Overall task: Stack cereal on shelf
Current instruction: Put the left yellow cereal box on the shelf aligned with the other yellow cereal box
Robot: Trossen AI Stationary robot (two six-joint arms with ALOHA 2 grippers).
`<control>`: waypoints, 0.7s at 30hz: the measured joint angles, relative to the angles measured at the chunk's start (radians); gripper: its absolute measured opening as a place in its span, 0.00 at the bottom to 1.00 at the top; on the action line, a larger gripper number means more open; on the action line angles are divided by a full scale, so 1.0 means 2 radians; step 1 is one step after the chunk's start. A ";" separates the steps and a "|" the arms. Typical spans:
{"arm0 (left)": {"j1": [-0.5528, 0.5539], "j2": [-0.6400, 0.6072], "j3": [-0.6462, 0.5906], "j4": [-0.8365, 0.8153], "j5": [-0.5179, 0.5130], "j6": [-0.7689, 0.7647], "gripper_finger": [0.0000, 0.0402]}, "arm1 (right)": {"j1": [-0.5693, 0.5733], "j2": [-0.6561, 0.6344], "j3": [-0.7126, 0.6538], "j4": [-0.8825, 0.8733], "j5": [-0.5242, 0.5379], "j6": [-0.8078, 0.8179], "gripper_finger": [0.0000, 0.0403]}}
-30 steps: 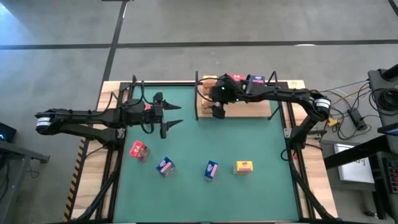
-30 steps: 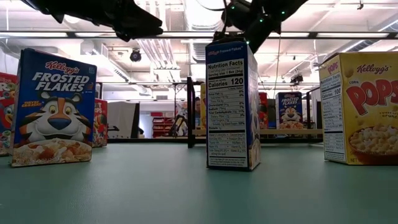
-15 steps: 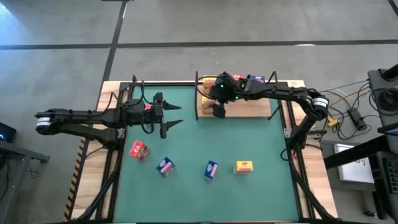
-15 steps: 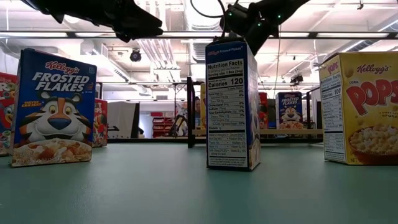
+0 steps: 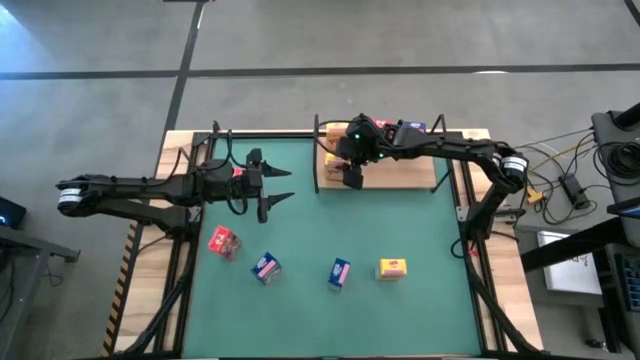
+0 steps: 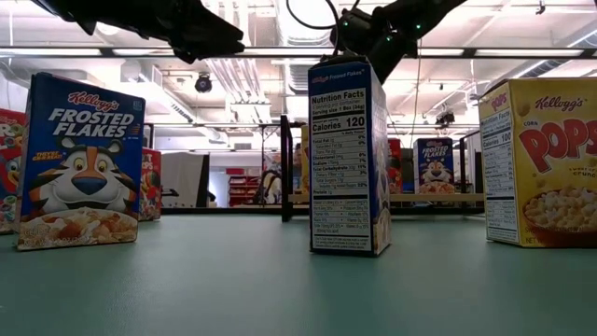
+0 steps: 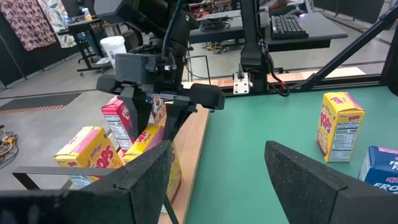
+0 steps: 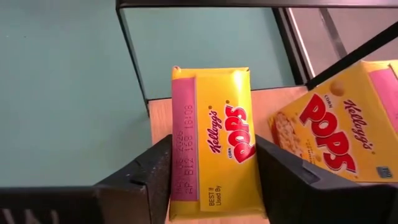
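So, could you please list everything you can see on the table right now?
yellow cereal boxes: three, one on the mat's near right, two on the shelf's left end
blue cereal boxes: three, two on the mat's near side, one at the shelf's back
red cereal boxes: two clearly seen, one on the mat's near left, one at the shelf's back
shelf: one, light wood, far right
green mat: one, covering the table
table: one, wood
left gripper: open, above the mat's left
right gripper: over the shelf's left end, at a yellow box
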 joint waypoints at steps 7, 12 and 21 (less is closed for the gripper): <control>0.000 0.000 0.000 0.000 0.000 0.000 0.60 | -0.013 0.000 0.002 0.014 -0.001 -0.030 0.45; 0.000 0.000 0.000 0.000 0.000 0.000 0.60 | -0.027 0.002 0.002 0.019 -0.008 -0.056 0.45; 0.000 0.000 0.000 0.000 0.000 0.000 0.60 | -0.048 0.005 0.002 0.034 -0.047 -0.070 0.45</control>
